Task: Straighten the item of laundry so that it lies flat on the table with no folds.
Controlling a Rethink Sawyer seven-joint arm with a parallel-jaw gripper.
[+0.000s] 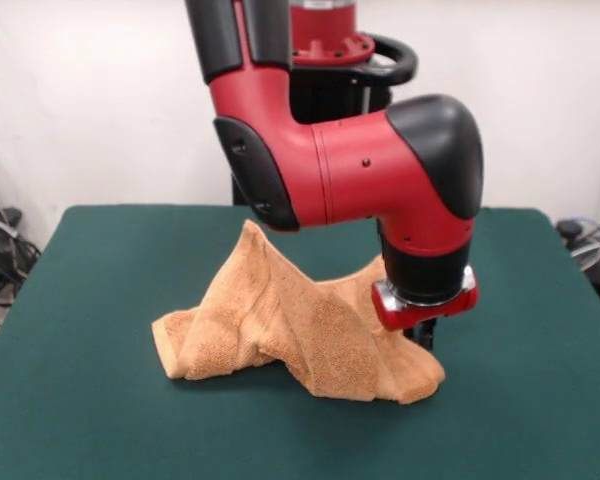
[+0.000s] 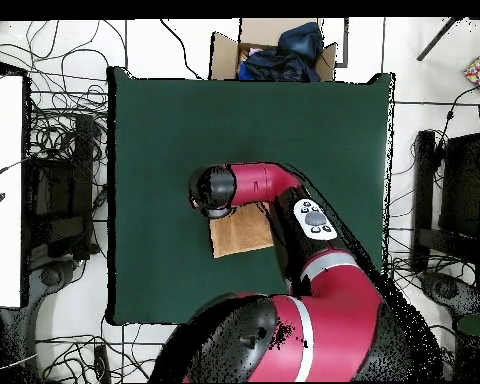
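The gripper [image 1: 426,335] was seen only as dark tips below the red wrist collar, lowered to the right-hand end of the towel [image 1: 290,325] in the front view. It had been closed, but whether any cloth was held in it could not be told, since the tips were largely hidden by the wrist and the fabric.

The arm [image 1: 350,165] was brought down from the top of the front view, bent at a black-capped elbow and turned straight down, so that the last link was held vertical over the towel's end. In the overhead view the arm [image 2: 284,215] was stretched from the base at the bottom toward the middle of the table [image 2: 164,120], with its black wrist end over the towel's left edge.

The towel [image 2: 240,232] was found near the table's [image 1: 100,400] centre, bunched into raised, folded peaks rather than spread flat.
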